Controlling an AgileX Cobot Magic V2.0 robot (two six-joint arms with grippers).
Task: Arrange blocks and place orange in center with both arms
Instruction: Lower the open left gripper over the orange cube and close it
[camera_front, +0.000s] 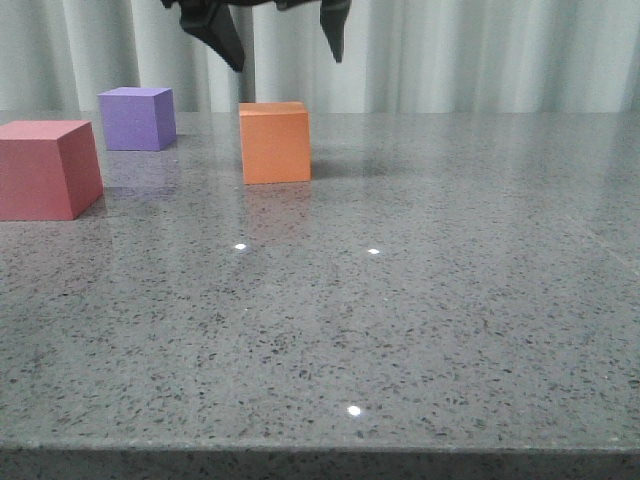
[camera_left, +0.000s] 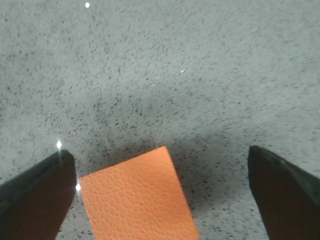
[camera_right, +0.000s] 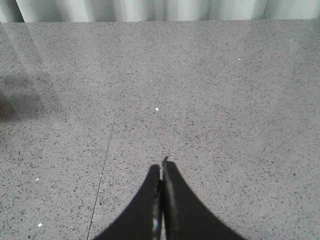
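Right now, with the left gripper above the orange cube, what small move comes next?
Probably lower the left gripper straight down. Its jaws are spread wide above the orange cube, which sits off-centre toward one finger in the wrist view, so nudge sideways to centre it before closing.

No text, label, brand, number or sign can be read anywhere: the orange cube (camera_front: 275, 142), purple cube (camera_front: 137, 118), red-pink cube (camera_front: 46, 168) and speckled desk (camera_front: 420, 320) are all unmarked.
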